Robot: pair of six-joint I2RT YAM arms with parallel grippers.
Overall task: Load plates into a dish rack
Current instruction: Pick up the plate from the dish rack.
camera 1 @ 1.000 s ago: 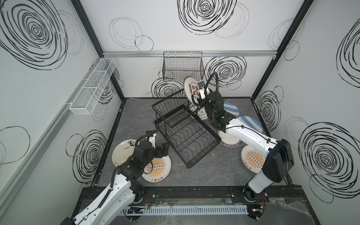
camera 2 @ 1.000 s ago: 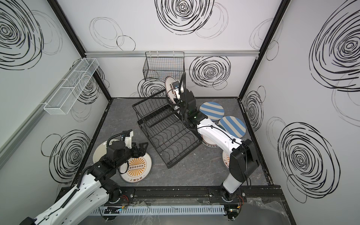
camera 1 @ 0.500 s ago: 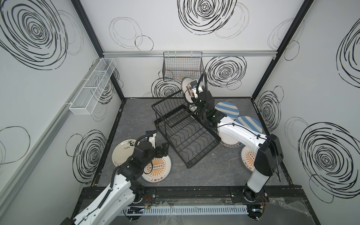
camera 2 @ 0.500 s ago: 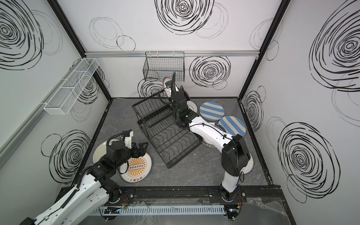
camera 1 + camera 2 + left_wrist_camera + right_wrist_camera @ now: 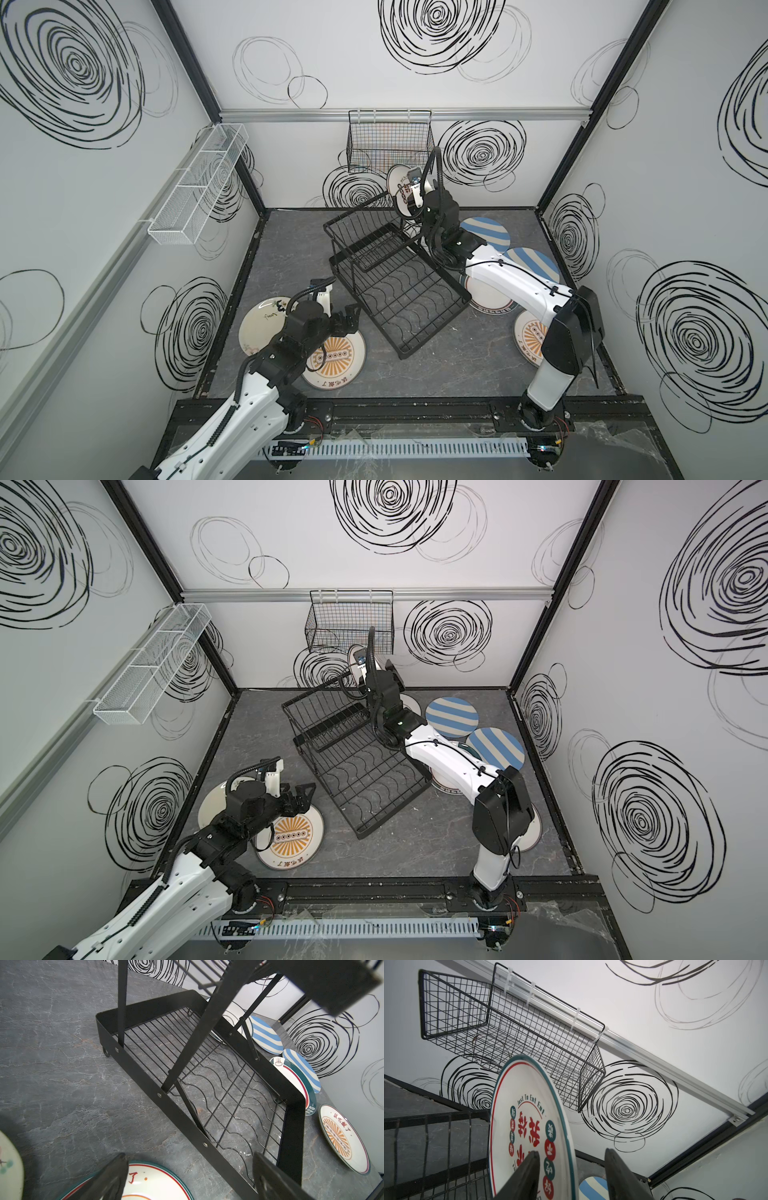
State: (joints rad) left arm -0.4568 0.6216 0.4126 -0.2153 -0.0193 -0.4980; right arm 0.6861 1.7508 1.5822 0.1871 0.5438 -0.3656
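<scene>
My left gripper hangs spread above the orange sunburst plate. Beyond sits the black dish rack. At its far raised basket, my right gripper is unclenched, jaws parted around the upright red-character plate.

The dish rack sits mid-frame on the surface in both top views. At its far end, an upright plate stands below the wall basket. Two plates lie at lower left. Five plates lie along the rack's right side. A long tray hangs on the left wall.
</scene>
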